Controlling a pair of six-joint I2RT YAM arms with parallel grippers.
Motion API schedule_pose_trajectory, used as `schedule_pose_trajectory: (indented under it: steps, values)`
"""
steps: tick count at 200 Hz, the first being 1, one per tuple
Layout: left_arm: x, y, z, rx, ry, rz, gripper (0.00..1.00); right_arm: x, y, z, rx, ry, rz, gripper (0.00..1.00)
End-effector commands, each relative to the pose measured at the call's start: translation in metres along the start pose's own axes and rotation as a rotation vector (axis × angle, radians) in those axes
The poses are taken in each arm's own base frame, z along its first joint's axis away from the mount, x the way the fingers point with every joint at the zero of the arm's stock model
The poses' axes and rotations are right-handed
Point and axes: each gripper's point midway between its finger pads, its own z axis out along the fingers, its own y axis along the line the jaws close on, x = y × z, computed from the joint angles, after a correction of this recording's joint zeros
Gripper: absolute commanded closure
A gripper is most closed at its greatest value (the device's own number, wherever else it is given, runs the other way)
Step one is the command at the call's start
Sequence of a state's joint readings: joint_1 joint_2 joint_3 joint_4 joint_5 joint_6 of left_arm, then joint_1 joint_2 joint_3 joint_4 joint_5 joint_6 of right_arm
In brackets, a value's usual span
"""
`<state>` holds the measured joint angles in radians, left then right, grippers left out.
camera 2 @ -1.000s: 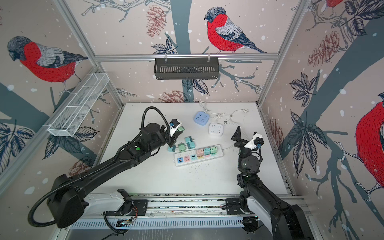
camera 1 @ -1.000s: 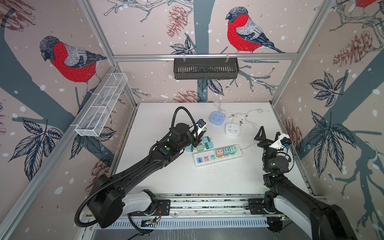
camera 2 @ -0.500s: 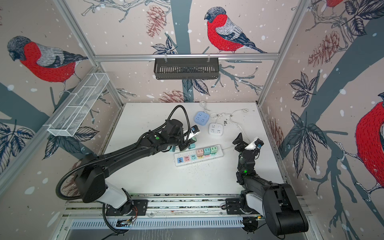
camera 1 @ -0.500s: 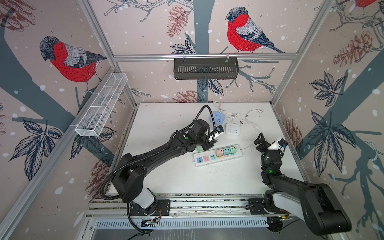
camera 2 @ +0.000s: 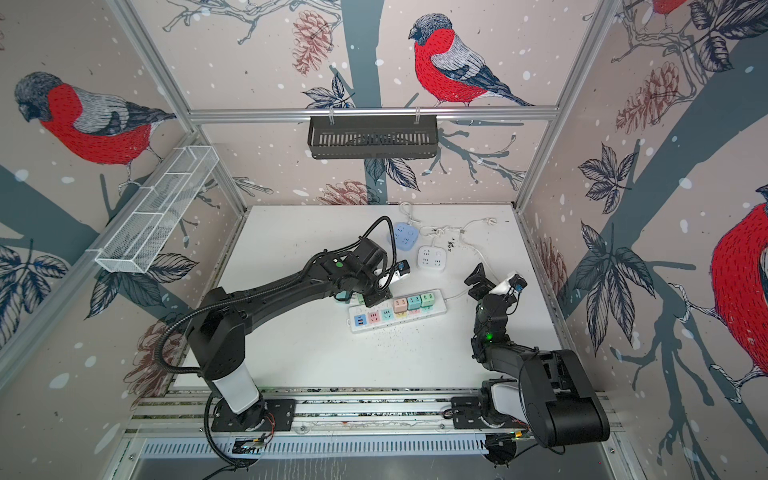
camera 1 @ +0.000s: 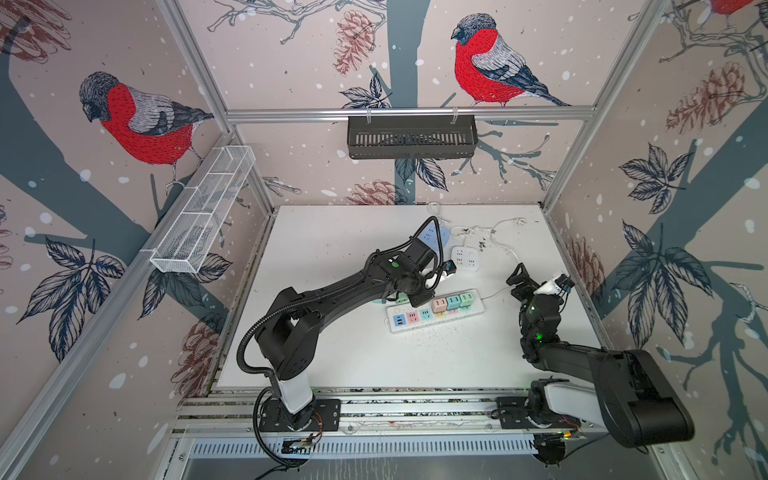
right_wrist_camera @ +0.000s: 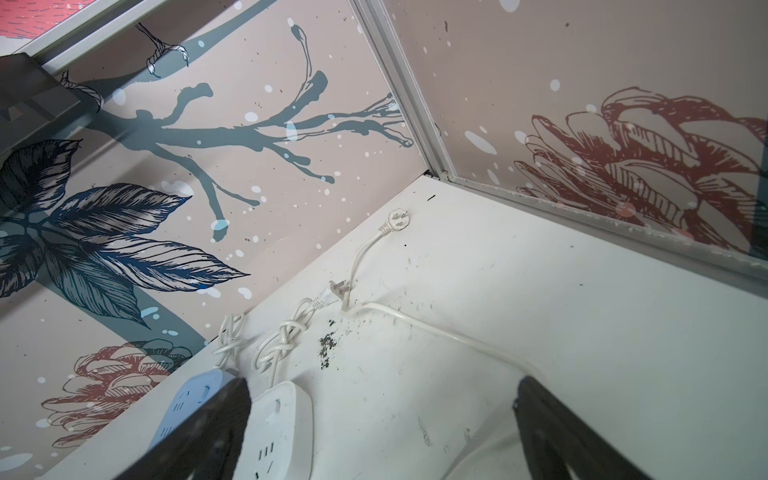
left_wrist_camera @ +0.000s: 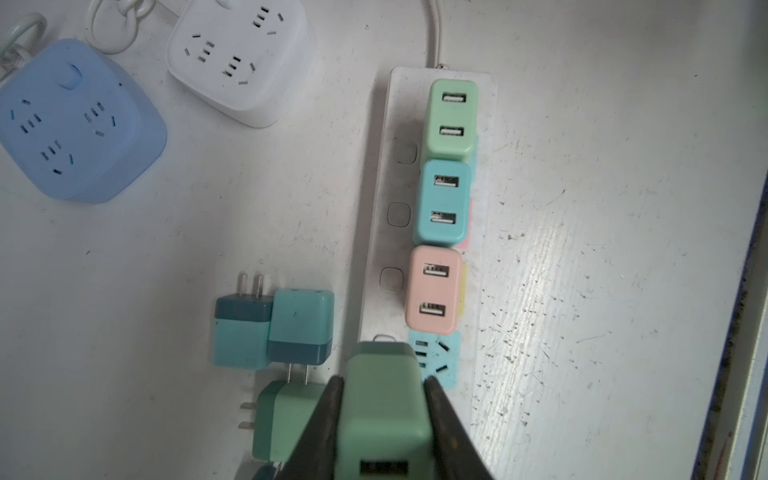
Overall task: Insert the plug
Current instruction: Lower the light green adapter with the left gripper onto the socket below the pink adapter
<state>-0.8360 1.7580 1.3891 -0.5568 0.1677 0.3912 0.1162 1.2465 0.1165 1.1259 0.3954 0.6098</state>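
Note:
My left gripper (left_wrist_camera: 383, 419) is shut on a pale green plug (left_wrist_camera: 382, 399), its black fingers (left_wrist_camera: 322, 419) pressing on both sides. The plug hangs over the white power strip (left_wrist_camera: 376, 208), beside a free light-blue socket (left_wrist_camera: 436, 357). Green (left_wrist_camera: 451, 118), cyan (left_wrist_camera: 444, 201) and pink (left_wrist_camera: 434, 289) plugs stand in the strip. In both top views the left gripper (camera 1: 419, 297) (camera 2: 376, 300) is at the left part of the strip (camera 1: 478, 309) (camera 2: 441, 308). My right gripper (right_wrist_camera: 380, 436) (camera 1: 525, 286) is open and empty, to the right of the strip.
Two teal plugs (left_wrist_camera: 241, 332) (left_wrist_camera: 301, 328) and a green one (left_wrist_camera: 282, 419) lie loose beside the strip. A blue cube socket (camera 1: 434, 237) and a white one (camera 1: 464, 257) sit behind with knotted cords (right_wrist_camera: 282, 336). A black basket (camera 1: 411, 137) and a white wire basket (camera 1: 203, 208) hang on the walls.
My left gripper has swung right from the loose plugs and come down over the strip, still shut on the green plug. The right arm has folded back a little, gripper still open.

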Motion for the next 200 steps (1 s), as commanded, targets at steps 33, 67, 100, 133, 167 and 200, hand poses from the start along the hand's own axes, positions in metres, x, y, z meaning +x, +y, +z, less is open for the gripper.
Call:
schedule_pose_trajectory:
  steps: [33, 67, 100, 133, 167, 200]
  values:
    - [0.013, -0.025, 0.009, 0.088, 0.056, 0.041, 1.00, -0.006, 0.007, 0.000, -0.031, -0.022, 0.018, 0.00]
    - [0.015, -0.026, 0.014, 0.104, 0.073, 0.041, 1.00, -0.007, 0.008, 0.001, -0.034, -0.024, 0.017, 0.00]
    - [0.020, -0.026, 0.021, 0.107, 0.097, 0.033, 1.00, -0.007, 0.009, 0.001, -0.039, -0.025, 0.016, 0.00]
    - [0.028, -0.023, 0.032, 0.105, 0.155, 0.026, 1.00, -0.008, 0.011, 0.001, -0.047, -0.026, 0.015, 0.00]
    - [0.031, -0.023, 0.040, 0.110, 0.169, 0.028, 1.00, -0.008, 0.011, 0.001, -0.046, -0.027, 0.016, 0.00]
    - [0.029, -0.023, 0.040, 0.111, 0.153, 0.040, 1.00, -0.008, 0.011, 0.000, -0.048, -0.027, 0.014, 0.00]
